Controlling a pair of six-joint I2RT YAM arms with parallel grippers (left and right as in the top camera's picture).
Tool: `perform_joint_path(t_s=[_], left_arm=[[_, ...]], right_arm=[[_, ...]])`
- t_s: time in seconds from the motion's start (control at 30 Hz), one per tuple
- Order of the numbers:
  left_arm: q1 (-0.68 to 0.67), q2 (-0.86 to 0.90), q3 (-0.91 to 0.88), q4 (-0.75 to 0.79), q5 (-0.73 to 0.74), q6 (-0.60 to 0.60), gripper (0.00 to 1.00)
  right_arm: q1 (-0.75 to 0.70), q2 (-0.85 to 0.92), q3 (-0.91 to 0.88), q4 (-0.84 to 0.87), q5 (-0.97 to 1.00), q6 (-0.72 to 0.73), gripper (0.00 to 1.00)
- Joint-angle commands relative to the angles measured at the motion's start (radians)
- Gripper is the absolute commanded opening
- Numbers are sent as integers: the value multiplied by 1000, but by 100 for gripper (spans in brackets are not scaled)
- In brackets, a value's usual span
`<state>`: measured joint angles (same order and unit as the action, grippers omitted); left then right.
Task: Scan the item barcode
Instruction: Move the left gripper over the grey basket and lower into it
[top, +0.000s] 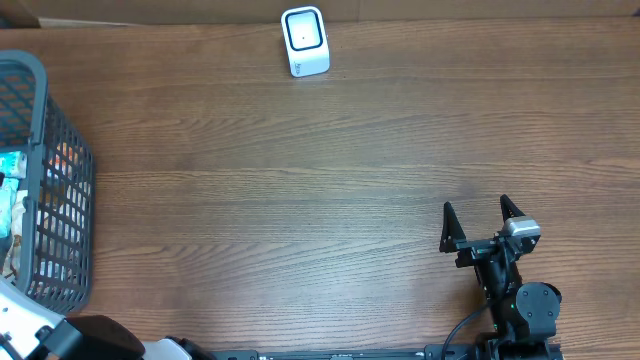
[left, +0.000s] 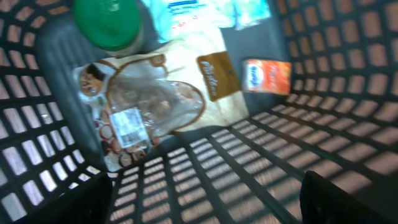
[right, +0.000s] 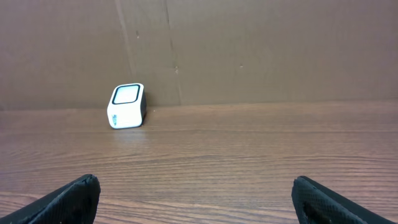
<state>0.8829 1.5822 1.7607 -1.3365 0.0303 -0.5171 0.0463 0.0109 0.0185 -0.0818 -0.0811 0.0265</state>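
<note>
Currently left gripper (left: 205, 202) hangs over basket (top: 38, 95) at 9 o'clock, jaws wide, empty, snack bag (left: 186, 93) below. Right gripper (top: 476, 206) at 4 o'clock, jaws wide, empty. Scanner (top: 305, 40) at 12 o'clock.

The bench (top: 300, 200) is brown wood-grain, smooth and matt. The basket (top: 62, 230) is dark grey plastic lattice, the scanner (top: 304, 41) glossy white plastic. Inside, the snack bag (left: 186, 74) is shiny crinkled film.
</note>
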Motion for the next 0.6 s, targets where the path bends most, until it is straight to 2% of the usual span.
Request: perform_joint_path(t_s=[0.0,0.27,0.33,0.37,0.57], left_arm=[[53,31,15,2,-60,-5,80],[106,98,-171,137,-130,82,79],[105,98,-245,210,-153,145,78],[105,99,-325,302,-161,217,79],[105,100,-525,530,-160,358,80]], right_arm=[[-3,-8,-10,5,-3,4,100],[-3,-8,-10,5,-3,4,100],[-3,-8,-10,5,-2,4,100],[-3,-8,-10,5,-2,4,100],[-3,-8,-10,5,-2,4,100]])
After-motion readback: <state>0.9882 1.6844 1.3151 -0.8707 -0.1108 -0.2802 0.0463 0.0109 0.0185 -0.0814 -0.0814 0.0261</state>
